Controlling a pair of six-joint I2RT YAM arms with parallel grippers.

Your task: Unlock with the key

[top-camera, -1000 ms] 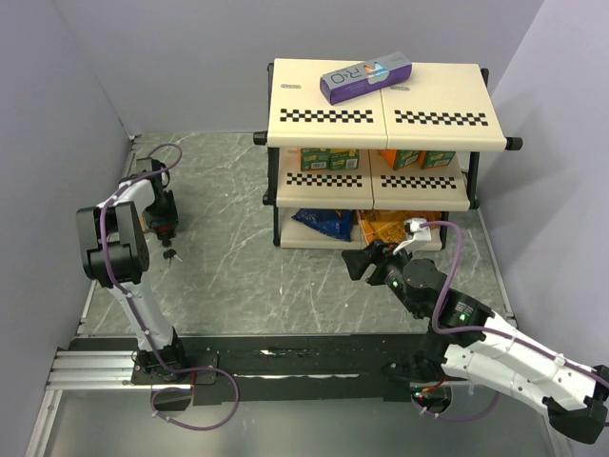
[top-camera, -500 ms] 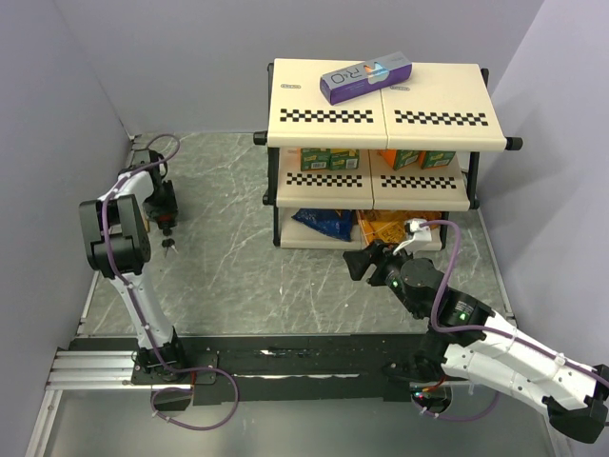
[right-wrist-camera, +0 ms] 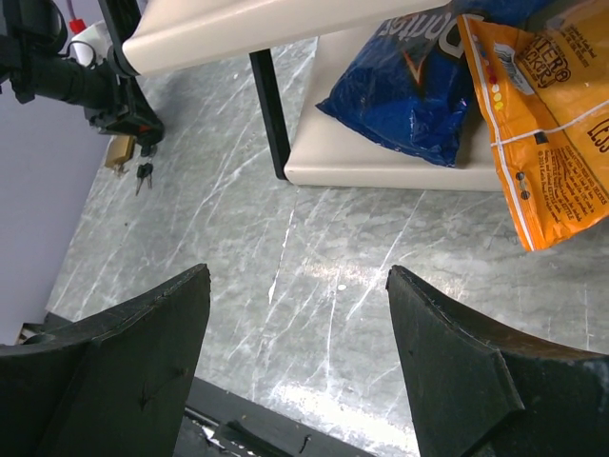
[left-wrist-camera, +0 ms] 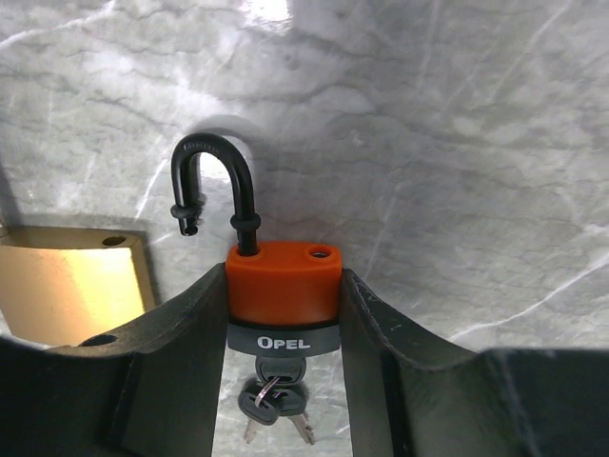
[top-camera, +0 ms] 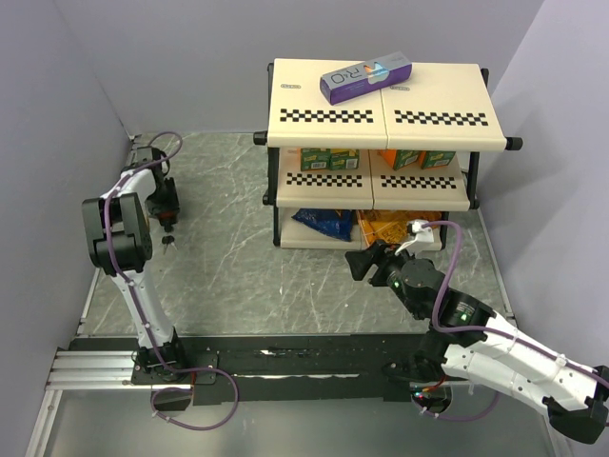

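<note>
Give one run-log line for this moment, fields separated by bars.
left gripper: shut on padlock | shackle: open | key: in padlock bottom | right gripper: open, empty

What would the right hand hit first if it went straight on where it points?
Probably the bare marble table, just short of the shelf's bottom board with the blue chip bag; depth is hard to judge.

Overhead view spans the table point(top-camera: 238, 276); both wrist views share the padlock point(left-wrist-camera: 283, 286).

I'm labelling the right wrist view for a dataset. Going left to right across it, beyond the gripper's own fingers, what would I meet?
keys → black shelf leg → blue chip bag → orange chip bag
</note>
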